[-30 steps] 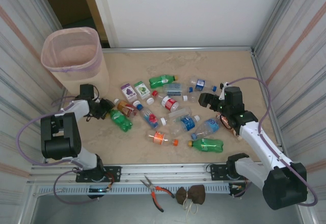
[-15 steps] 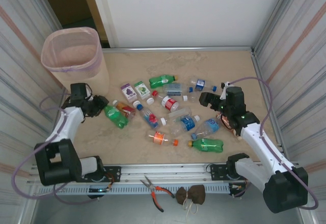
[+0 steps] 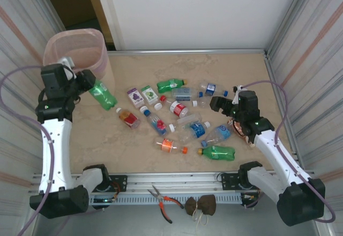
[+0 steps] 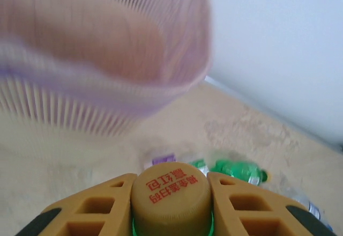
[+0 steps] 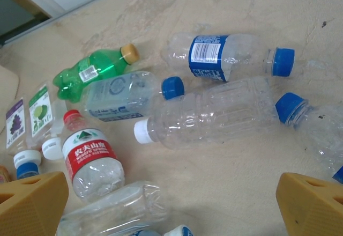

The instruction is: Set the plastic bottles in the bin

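1. The left gripper (image 3: 89, 86) was raised off the table (image 3: 241, 69), its fingers (image 4: 91, 212) pinching a green bottle (image 3: 104, 97) at the neck.
2. In the left wrist view, that bottle's yellow cap (image 4: 171, 193), printed in red, sat clamped between the two orange fingers.
3. The held bottle was tilted in the air just beside the outer wall of the bin (image 3: 101, 59) and was not inside it.
4. The bin stood at the far left corner, upright.
5. The right gripper (image 3: 216, 105) hung over the table's right side, its fingers (image 5: 32, 204) spread wide with nothing between them.
6. The other plastic bottles (image 3: 197, 129) lay scattered on their sides across the middle of the table.
7. In front of the right gripper lay a green one with a yellow cap (image 5: 91, 72), a red-labelled one (image 5: 91, 158) and a clear blue-labelled one (image 5: 225, 56).
8. Two small bottles (image 3: 142, 95) lay beside the others.
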Controlling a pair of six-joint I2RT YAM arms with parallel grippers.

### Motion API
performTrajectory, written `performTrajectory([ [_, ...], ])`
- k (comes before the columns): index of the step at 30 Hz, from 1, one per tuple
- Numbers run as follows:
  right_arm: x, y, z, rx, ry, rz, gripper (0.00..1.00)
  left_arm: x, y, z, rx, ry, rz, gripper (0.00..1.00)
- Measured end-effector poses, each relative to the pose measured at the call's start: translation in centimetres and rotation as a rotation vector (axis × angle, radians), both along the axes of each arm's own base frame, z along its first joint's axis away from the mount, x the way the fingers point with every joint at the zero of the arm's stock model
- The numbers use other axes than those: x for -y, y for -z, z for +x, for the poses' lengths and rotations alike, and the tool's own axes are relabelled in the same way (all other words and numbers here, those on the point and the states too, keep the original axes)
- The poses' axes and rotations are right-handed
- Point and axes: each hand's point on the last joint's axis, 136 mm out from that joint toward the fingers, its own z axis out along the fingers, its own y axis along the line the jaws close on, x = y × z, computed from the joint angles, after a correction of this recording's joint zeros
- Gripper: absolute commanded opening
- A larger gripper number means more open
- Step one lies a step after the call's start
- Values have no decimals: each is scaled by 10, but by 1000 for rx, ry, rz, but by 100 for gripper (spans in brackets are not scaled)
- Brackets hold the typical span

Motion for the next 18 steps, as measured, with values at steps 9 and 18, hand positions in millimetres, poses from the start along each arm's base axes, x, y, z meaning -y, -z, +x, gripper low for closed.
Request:
performTrajectory([
  [9,-1,-12,4,28,-1,6,99,-17,-93,41,209,4,232,0],
  [18,-3,-30,15,57,-9,-13,99,-36,-134,98,300,-9,420,0],
])
